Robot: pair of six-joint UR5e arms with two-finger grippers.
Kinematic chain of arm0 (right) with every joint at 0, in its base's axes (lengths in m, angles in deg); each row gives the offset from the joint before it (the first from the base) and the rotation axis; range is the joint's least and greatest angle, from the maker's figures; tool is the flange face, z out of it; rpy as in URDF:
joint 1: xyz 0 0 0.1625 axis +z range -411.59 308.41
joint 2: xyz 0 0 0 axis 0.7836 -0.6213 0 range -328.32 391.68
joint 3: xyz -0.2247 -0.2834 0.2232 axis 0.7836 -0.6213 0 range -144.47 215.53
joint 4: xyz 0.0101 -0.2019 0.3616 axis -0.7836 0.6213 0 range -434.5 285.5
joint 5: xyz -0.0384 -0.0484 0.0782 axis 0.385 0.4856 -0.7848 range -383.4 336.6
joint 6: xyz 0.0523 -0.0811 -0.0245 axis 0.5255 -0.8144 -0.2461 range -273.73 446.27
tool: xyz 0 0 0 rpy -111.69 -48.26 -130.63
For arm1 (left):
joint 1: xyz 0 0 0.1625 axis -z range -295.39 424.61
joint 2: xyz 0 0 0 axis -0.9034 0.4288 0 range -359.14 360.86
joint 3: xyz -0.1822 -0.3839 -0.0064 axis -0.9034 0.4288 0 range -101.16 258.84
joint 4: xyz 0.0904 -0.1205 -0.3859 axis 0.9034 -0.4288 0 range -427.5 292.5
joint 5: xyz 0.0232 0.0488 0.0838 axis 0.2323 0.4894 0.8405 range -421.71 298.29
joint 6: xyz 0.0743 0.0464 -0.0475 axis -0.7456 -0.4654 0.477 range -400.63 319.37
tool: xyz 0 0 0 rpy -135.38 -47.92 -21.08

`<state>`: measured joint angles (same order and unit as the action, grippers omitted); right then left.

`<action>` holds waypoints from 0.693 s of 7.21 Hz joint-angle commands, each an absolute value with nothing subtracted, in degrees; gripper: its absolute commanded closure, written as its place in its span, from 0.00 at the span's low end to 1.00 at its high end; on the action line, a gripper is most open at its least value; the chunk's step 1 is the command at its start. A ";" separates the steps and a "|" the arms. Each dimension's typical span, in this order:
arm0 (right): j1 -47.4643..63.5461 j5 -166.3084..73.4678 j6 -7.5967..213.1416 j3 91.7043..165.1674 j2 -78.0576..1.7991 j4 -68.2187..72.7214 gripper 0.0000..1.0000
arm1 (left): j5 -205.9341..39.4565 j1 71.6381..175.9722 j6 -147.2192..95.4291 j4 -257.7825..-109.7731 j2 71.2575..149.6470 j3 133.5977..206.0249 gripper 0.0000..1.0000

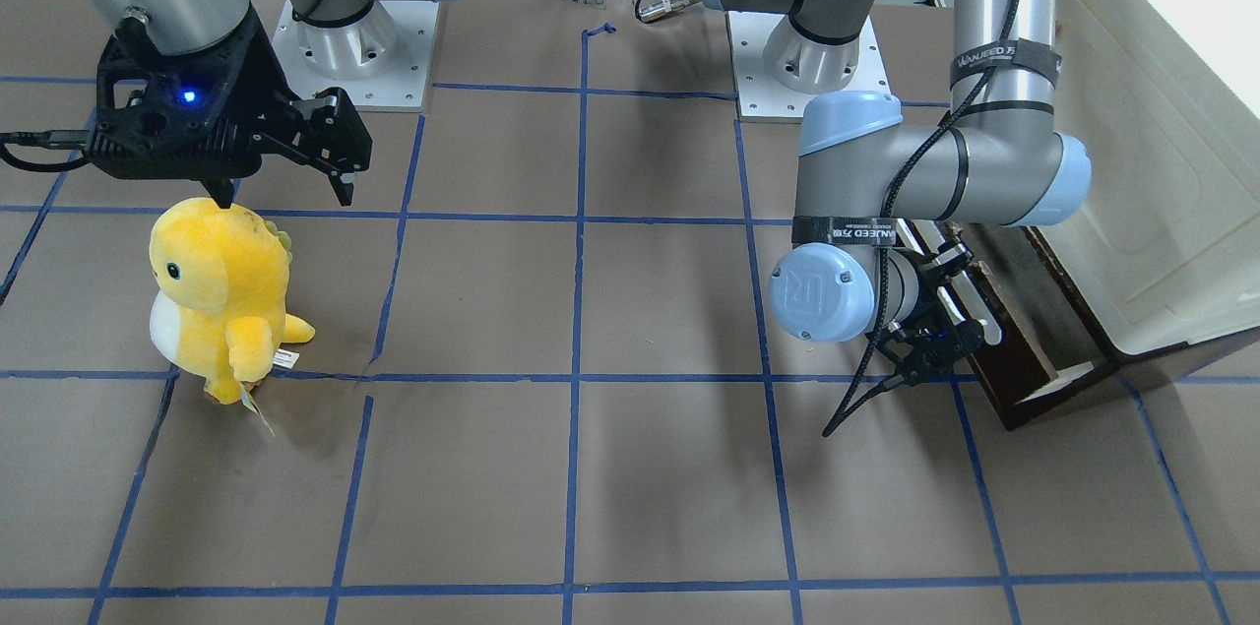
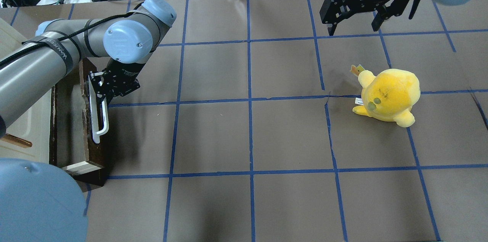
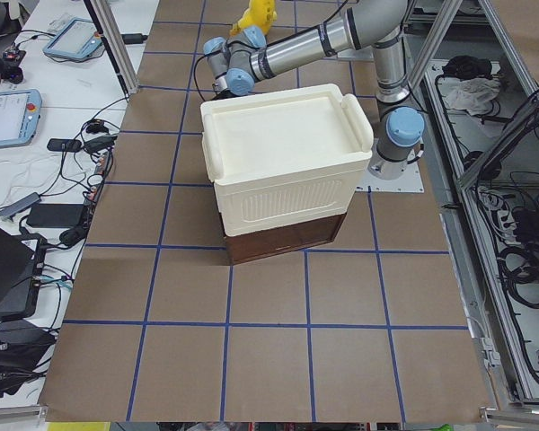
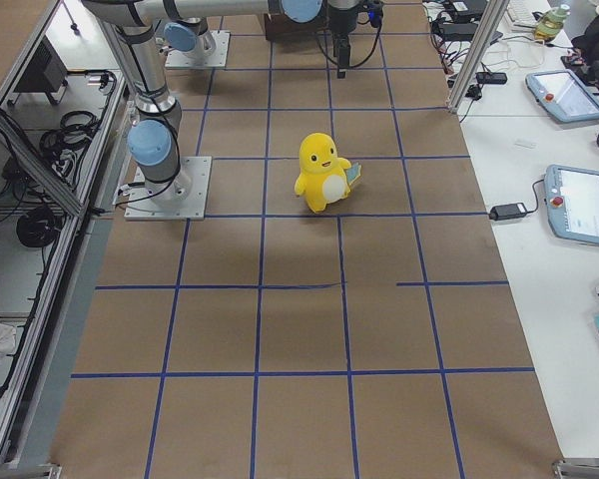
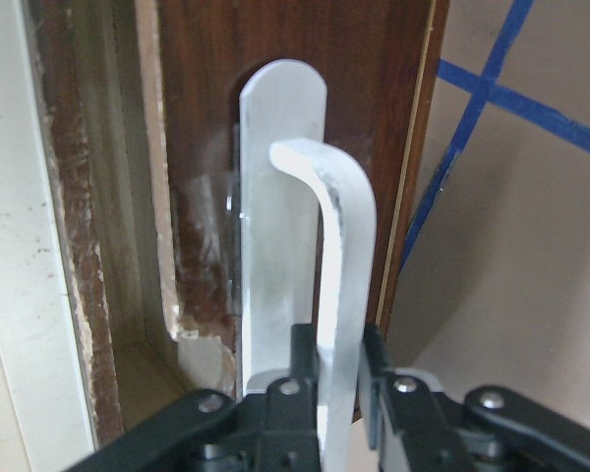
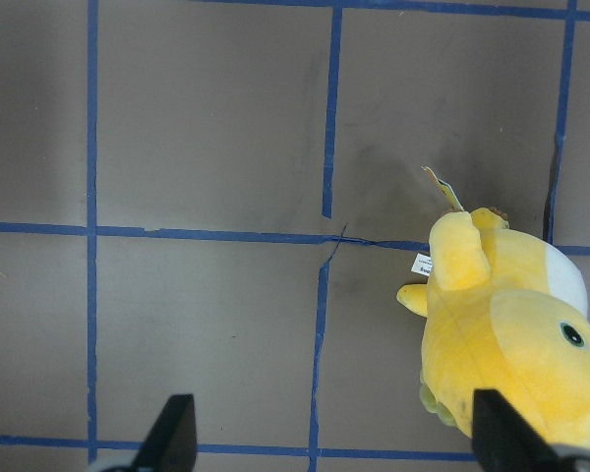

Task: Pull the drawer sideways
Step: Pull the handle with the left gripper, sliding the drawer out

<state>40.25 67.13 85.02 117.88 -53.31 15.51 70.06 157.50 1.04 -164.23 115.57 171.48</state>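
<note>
The left gripper (image 5: 336, 362) is clamped narrow on the long white bar handle (image 5: 342, 246). One black finger (image 5: 300, 354) presses on each side of the bar, and the bar's curved end shows just past the fingertips in the wrist view. The handle is fixed to the front panel of the dark brown wooden drawer (image 2: 96, 149), so the drawer lies directly ahead of this gripper, with its panel just behind the held bar. In the overhead view the gripper holds the bar away from its middle, and most of the bar's length runs off to one side of the fingers.

The drawer stands partly out of the cream-white boxy cabinet (image 3: 287, 153), at the cabinet's bottom. Beyond the front panel from the gripper, a strip of pale bare wood inside the drawer is open to view, and the cabinet body is behind that. The drawer's underside rests on the brown paper-covered desk (image 2: 248, 139), which is marked with a blue tape grid.

The right gripper (image 2: 353, 30) hangs above the desk with its jaws spread wide and nothing between them. A yellow plush dinosaur toy (image 2: 389, 97) stands upright on the desk below it, off to one side of its fingertips and not touching them. The toy is well apart from the left gripper and the drawer.
</note>
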 commanded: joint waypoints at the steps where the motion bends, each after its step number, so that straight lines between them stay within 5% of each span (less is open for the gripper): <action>1: 40.26 67.13 85.04 117.88 -53.31 15.50 0.00 | 69.95 158.12 2.17 -164.27 115.91 171.30 1.00; 5: 40.26 67.13 85.04 117.88 -53.31 15.50 0.00 | 68.91 159.53 2.87 -164.53 116.87 169.55 1.00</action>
<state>40.26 67.14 84.98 117.88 -53.31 15.50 69.45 159.11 2.39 -164.44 116.56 170.19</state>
